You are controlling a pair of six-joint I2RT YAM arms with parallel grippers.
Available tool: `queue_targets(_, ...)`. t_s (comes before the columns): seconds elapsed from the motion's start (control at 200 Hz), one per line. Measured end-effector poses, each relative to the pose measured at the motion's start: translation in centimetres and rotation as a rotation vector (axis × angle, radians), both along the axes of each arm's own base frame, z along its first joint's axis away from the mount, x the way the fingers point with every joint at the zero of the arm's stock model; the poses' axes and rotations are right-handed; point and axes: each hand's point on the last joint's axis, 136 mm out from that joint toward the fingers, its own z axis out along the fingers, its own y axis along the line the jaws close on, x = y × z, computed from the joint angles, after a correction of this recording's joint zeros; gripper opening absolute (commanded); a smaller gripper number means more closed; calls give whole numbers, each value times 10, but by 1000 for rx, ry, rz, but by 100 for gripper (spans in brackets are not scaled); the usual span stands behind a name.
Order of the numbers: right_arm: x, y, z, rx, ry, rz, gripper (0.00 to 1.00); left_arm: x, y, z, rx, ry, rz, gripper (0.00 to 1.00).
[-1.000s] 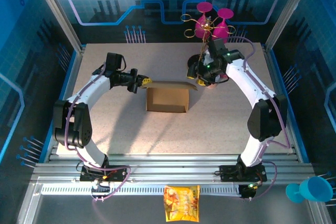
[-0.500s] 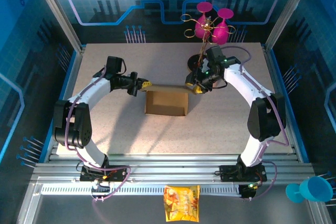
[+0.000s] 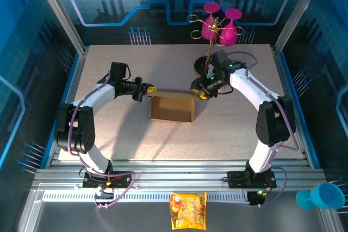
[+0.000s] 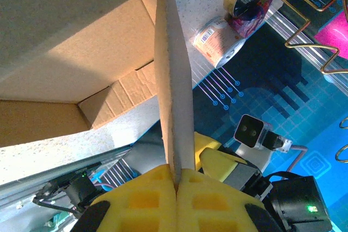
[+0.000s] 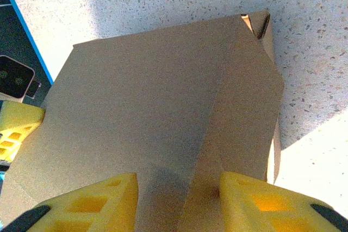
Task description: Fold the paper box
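The paper box (image 3: pixel 173 107), plain brown cardboard, stands open-sided at the table's middle. Its lid flap (image 3: pixel 171 91) stretches level across the top between both grippers. My left gripper (image 3: pixel 145 91) is shut on the flap's left edge; in the left wrist view the thin flap (image 4: pixel 174 80) runs edge-on out of the closed yellow pads (image 4: pixel 176 175). My right gripper (image 3: pixel 199 92) sits at the flap's right end. In the right wrist view its yellow fingers (image 5: pixel 103 199) stand apart over the creased cardboard (image 5: pixel 163 96), straddling a folded side wing (image 5: pixel 239 112).
A gold rack with pink glasses (image 3: pixel 218 24) on a dark round base stands just behind the right gripper. A small pot (image 4: pixel 217 39) lies near that base. A yellow-orange snack bag (image 3: pixel 188 210) rests on the front rail, a blue cup (image 3: pixel 325 195) at far right.
The right gripper has come down and left onto the lid flap's right end, its jaws narrowing. The flap now lies flatter over the box. The left gripper kept its hold.
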Motion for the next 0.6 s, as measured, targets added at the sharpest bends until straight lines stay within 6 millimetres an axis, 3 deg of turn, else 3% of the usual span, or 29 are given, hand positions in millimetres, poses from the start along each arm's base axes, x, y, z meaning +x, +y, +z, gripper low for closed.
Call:
queue_targets(0.325,1,8,2,34,27,-35,38,6,4,4,-26,-3,26,0)
queue_targets(0.595,11,12,27,54,-10,-44,36,12,4,18,-47,-17,32,0)
